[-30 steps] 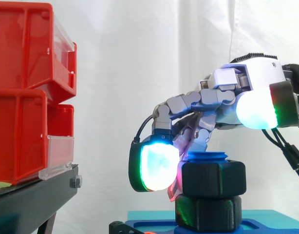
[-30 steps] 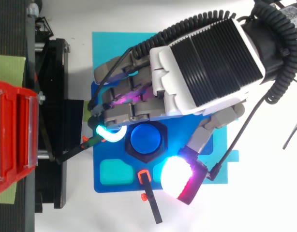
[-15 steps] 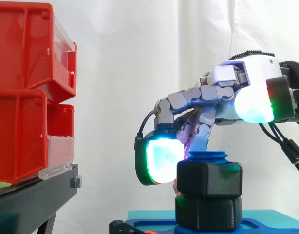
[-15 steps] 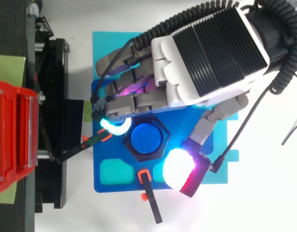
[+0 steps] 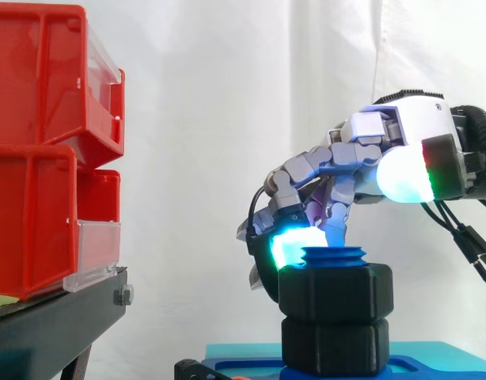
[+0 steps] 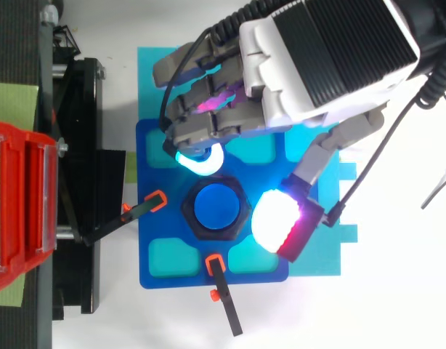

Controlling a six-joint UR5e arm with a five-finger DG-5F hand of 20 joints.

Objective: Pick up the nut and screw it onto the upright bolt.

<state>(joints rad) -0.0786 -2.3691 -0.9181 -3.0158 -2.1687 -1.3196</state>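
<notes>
A black hex nut [image 5: 334,293] [image 6: 216,209] sits threaded on the upright blue bolt [image 5: 335,256] [image 6: 216,208], above a second black hex piece [image 5: 334,345] at the bolt's foot. My hand [image 5: 401,134] [image 6: 325,54] hovers above and behind the nut. Its fingers bend down loosely, and a cyan-glowing fingertip [image 5: 292,245] [image 6: 201,161] rests at the nut's far upper edge. The white-glowing thumb pad [image 5: 405,174] [image 6: 276,220] stands well above the nut, off to its side. Nothing is gripped.
The bolt stands on a blue base plate [image 6: 159,145] with cyan pockets, fixed by black clamps with orange tips [image 6: 156,200] [image 6: 216,265]. Red bins [image 5: 45,142] on a black stand [image 5: 53,317] lie to the left. White tabletop surrounds the plate.
The hand has drawn back from the nut's side toward the far edge of the plate and risen slightly. The fingertip left the nut's flank for its top rim; the nut turned a little.
</notes>
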